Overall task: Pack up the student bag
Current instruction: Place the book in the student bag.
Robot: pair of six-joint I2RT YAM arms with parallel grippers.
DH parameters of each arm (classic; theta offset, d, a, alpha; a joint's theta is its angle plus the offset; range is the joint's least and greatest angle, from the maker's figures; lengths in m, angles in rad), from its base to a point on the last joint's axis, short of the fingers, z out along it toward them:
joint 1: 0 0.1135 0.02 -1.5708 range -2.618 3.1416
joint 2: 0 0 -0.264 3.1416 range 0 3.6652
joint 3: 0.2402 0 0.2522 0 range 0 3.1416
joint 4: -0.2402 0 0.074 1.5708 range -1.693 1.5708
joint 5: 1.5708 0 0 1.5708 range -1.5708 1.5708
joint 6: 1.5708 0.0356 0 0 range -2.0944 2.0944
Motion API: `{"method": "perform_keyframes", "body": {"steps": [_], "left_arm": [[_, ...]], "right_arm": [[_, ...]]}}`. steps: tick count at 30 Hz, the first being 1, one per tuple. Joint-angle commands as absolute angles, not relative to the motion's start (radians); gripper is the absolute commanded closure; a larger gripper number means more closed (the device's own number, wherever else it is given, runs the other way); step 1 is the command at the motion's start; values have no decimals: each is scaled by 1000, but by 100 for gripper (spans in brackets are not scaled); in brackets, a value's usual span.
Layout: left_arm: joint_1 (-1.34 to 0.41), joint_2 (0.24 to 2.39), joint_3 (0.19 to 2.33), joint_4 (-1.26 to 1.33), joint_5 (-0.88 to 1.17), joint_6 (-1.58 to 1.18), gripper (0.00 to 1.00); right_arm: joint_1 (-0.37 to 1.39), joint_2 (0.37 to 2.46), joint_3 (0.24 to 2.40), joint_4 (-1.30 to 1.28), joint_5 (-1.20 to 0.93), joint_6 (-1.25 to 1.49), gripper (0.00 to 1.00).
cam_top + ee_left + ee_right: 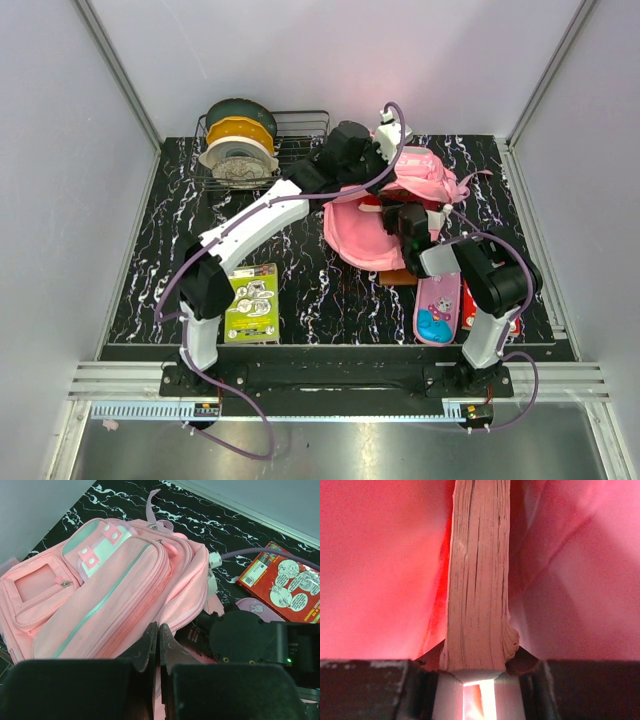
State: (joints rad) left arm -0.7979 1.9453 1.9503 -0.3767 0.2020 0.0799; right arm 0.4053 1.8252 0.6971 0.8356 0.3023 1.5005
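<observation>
Top external view: pale grey walls (330, 60) box in a black, white-veined marble table (300, 290). On it the student bag (365, 235) lies toward 2 o'clock from the centre. At the bag's edge the left gripper (156, 635) is pressed closed. Inside the pink bag, the right gripper (479, 675) clamps a book (477, 580) by its pages.

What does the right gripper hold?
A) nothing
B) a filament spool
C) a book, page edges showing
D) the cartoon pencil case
C: the right gripper is shut on a book, page edges showing, with pink fabric of the student bag on both sides.
</observation>
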Motion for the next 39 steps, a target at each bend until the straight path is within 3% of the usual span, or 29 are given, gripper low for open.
{"method": "perform_keyframes", "body": {"steps": [1, 3, 6, 7, 8, 12, 20, 22, 28, 33, 39], "left_arm": [[-801, 1836, 2009, -276, 225, 51, 100], [-801, 1838, 2010, -270, 235, 38, 100], [-801, 1850, 2022, -265, 247, 29, 100], [-801, 1853, 2025, -270, 248, 31, 100], [-801, 1856, 2028, -275, 250, 32, 100], [-801, 1862, 2039, -285, 238, 35, 100], [-764, 1888, 2051, -293, 230, 9, 100], [-756, 1891, 2051, -296, 235, 6, 100], [-747, 1902, 2062, -301, 244, 3, 100], [-746, 1911, 2065, -296, 265, -28, 100], [-746, 1907, 2068, -324, 272, -12, 100]], "right_arm": [[394, 1793, 805, 829, 451, 1534, 100], [393, 1802, 842, 789, 468, 1560, 99], [393, 1828, 871, 792, 424, 1574, 83], [393, 1835, 877, 792, 404, 1575, 60], [393, 1839, 879, 795, 375, 1574, 49], [393, 1809, 839, 798, 336, 1562, 24], [396, 1637, 721, 742, 194, 1427, 18], [399, 1588, 722, 674, 198, 1414, 11], [399, 1517, 709, 606, 114, 1413, 9], [397, 1591, 754, 614, 46, 1419, 9], [397, 1569, 704, 722, -123, 1323, 12]]}}
